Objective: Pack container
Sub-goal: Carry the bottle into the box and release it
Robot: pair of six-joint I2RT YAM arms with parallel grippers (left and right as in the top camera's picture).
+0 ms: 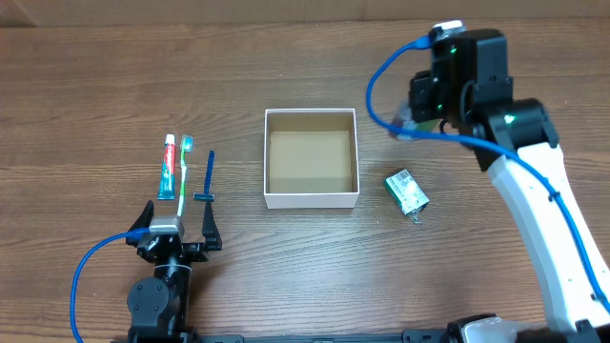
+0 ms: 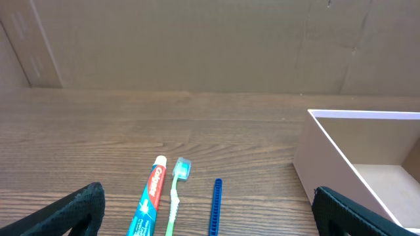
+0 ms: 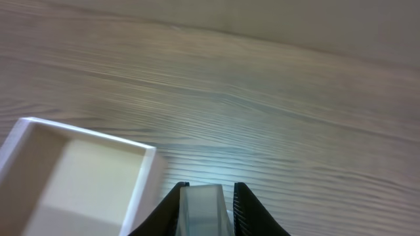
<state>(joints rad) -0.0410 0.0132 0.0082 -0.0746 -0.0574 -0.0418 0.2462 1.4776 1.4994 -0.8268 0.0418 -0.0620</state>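
Right tool point(image 3: 209, 188), clenched on a small pale item point(image 3: 203, 211), hovers right of the container point(image 1: 311, 157).
The white-walled container sits central on the tabletop point(image 1: 95, 76), leftward and slightly nearer the robot than that tool. The left tool point(image 1: 178, 219) hangs released near the toothbrush point(image 1: 186, 167), which points lengthwise away.

Container point(image 1: 311, 199): square, shallow, white walls, pale cream floor
Pose: upright, open top
Place: centre of overhead view
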